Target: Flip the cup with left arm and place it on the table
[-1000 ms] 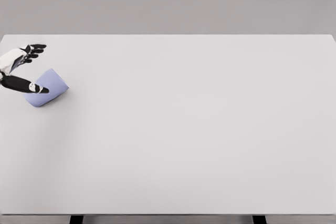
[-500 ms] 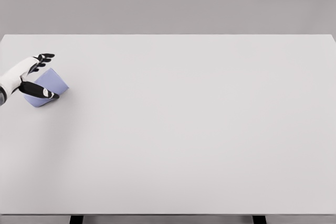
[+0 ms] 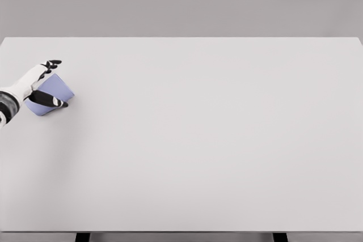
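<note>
A pale blue cup (image 3: 61, 88) lies on its side near the left edge of the white table (image 3: 204, 134). My left hand (image 3: 59, 83) reaches in from the left edge and brackets the cup. Its black thumb (image 3: 52, 101) lies along the cup's near side, and its fingers (image 3: 51, 64) are spread just beyond the cup's far side. The fingers do not look closed on the cup. The cup's left part is hidden behind the palm. The right arm is out of view.
The table's left edge (image 3: 2, 140) runs close to the cup and hand. A plain grey wall stands behind the table's far edge (image 3: 181, 37).
My left hand has slid right and toward the table's near edge, onto the cup, its thumb moving along the near side and its fingers coming closer over the far side. The cup has stayed in place.
</note>
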Motion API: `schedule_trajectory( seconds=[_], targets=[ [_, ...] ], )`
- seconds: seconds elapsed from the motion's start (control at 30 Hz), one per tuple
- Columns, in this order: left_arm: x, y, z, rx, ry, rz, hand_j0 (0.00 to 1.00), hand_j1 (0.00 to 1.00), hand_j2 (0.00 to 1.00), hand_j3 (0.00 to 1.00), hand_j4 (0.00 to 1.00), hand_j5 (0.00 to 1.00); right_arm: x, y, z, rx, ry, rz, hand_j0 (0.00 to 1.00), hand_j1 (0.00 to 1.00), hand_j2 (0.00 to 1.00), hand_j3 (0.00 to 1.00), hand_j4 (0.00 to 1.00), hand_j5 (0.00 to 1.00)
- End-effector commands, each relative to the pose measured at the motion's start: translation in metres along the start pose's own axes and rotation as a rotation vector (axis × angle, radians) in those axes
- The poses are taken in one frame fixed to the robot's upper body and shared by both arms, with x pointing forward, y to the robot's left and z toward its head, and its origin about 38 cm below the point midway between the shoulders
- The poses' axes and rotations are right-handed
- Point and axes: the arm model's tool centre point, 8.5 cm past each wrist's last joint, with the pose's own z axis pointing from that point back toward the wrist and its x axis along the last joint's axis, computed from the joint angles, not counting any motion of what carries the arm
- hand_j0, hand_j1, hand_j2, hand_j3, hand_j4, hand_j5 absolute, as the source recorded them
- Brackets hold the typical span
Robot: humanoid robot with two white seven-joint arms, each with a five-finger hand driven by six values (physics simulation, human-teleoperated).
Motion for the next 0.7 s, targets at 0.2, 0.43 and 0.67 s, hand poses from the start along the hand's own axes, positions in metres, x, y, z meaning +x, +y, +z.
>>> schedule_trajectory(
  seconds=[0.2, 0.43, 0.67],
  targets=[
    [-0.002, -0.008, -0.007, 0.017, 0.011, -0.031, 1.00, 1.00, 1.00, 1.00, 1.00, 1.00, 0.000, 0.000, 0.000, 0.000, 0.000, 0.000, 1.00, 1.00, 1.00, 1.00, 1.00, 1.00],
    [-0.010, -0.005, -0.011, 0.040, 0.041, -0.038, 1.00, 1.00, 1.00, 1.00, 1.00, 1.00, 0.000, 0.000, 0.000, 0.000, 0.000, 0.000, 1.00, 1.00, 1.00, 1.00, 1.00, 1.00],
    [-0.015, -0.008, -0.015, 0.039, 0.056, -0.029, 1.00, 1.00, 1.00, 1.00, 1.00, 1.00, 0.000, 0.000, 0.000, 0.000, 0.000, 0.000, 1.00, 1.00, 1.00, 1.00, 1.00, 1.00]
  ],
)
